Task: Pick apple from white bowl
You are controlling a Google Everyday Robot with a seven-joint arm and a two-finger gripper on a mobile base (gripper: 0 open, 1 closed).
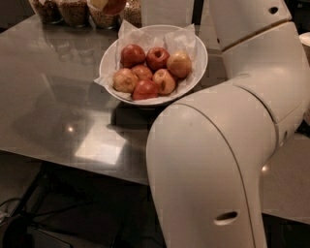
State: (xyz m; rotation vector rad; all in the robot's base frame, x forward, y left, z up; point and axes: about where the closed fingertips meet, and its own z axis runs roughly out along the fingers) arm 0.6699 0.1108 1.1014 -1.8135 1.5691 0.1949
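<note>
The white bowl (pixel 196 72), lined with crumpled white paper, stands on the grey table (pixel 58 97) at the upper middle. It holds several apples. Two round red apples lie at the back, one on the left (pixel 132 54) and one beside it (pixel 157 58); another red one (pixel 145 90) lies at the front. Paler yellowish-tan apples (pixel 179 64) lie among them. My gripper is out of view. Only my white arm links (pixel 218 160) show, filling the right side and foreground and coming right up to the bowl's front right rim.
Jars with brown contents (pixel 72 10) stand along the table's back edge, left of the bowl. A dark upright bar (pixel 197 12) rises behind the bowl. The table's front edge runs across the lower left, with cables on the dark floor (pixel 19 223) below.
</note>
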